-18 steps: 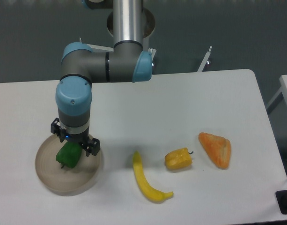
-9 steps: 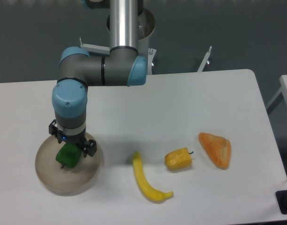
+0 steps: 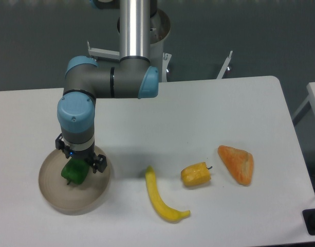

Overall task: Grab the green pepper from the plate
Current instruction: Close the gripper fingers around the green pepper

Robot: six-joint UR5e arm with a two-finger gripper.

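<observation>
White tabletop [image 3: 198,118] is stretching out under me against a dark grey backdrop, and I am reaching down at its near left corner, over the plate [image 3: 54,198]. My gripper [image 3: 77,164] is hanging right on top of the green pepper [image 3: 74,173], which is lying on the plate's left-centre, its lower half showing below my wrist. My fingers are still above either side of the pepper's top, parted and not pressing on it.

As I am judging it, the approach is still under way and the grasp itself is the step to come; closing firmly and lifting the pepper clear of the plate is what is left. The pepper is not yet raised.

Compared with a second ago, my wrist has been shifting a little left and settling lower over the pepper, and my elbow has been swinging left with it. The pepper is lying where it was. Off to the right, well apart from me, the banana [image 3: 162,198], the yellow pepper [image 3: 195,175] and the orange wedge [image 3: 237,163] are resting unchanged.
</observation>
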